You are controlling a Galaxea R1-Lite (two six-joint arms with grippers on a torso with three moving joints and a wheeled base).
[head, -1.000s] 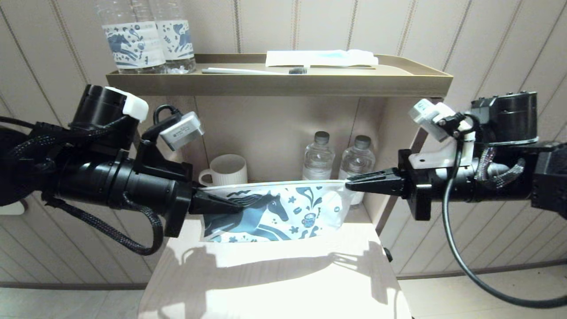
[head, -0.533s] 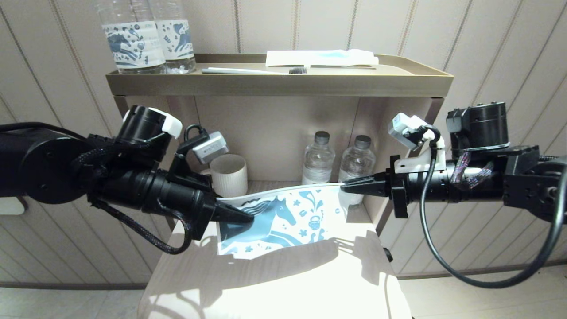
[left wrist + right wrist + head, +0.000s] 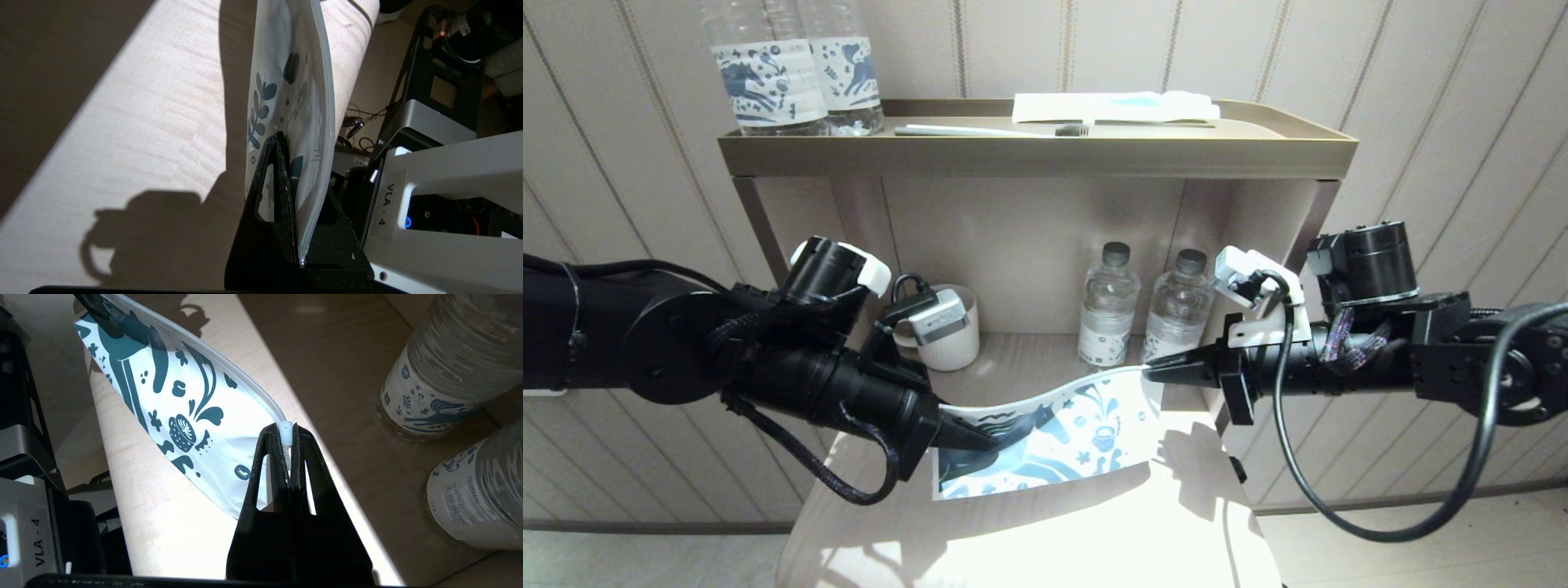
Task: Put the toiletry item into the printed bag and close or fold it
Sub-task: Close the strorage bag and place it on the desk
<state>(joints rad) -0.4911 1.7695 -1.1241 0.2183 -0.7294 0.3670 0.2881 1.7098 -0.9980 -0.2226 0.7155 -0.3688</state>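
White plastic printed bag (image 3: 1058,437) with a dark blue-grey horse and small doodles, stretched between two grippers above the pale wooden table (image 3: 1029,531); its left end hangs lower than its right, and the top edge sags in a curve.

Left gripper (image 3: 984,438): at the bag's left end, near the table's left side, fingers clamped on the bag just below its sealed strip.

Mug (image 3: 947,331): white, ribbed, on the lower shelf at far left, behind the left arm.

Shelf unit (image 3: 1037,155): tan, with a tray-like top. On top, from left: two clear bottles with horse-print labels (image 3: 792,73), a toothbrush with dark bristles (image 3: 992,130), a flat white and light-blue packet (image 3: 1115,106).

Small bottles (image 3: 1143,314): two, clear, dark caps, upright side by side on the lower shelf, beyond the bag's right half.

Right gripper (image 3: 1153,371): at the bag's top right corner, fingers pinched tight on the end of the sealing strip.

Comb: cannot be made out; whether it lies inside the bag cannot be told.
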